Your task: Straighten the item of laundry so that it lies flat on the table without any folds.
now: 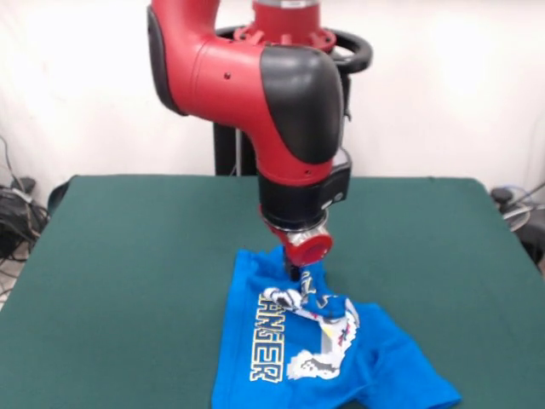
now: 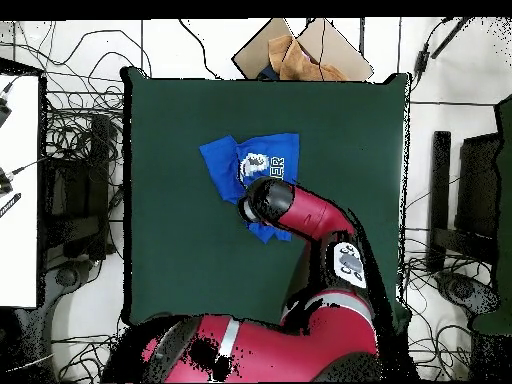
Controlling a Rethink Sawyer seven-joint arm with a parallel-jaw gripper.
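your gripper (image 1: 294,274) pinches a raised ridge of the soft, light t-shirt (image 1: 281,349). it drapes and bunches easily; on the table (image 1: 128,256), better take its hem corners.

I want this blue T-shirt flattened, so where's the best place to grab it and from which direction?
Probably the raised fold of the T-shirt, just below the gripper in the front view. The printed front is bunched there into a ridge standing off the table, so it offers something to pinch. Come straight down from above, since the rest lies flat against the felt. The gripper already holds cloth there.
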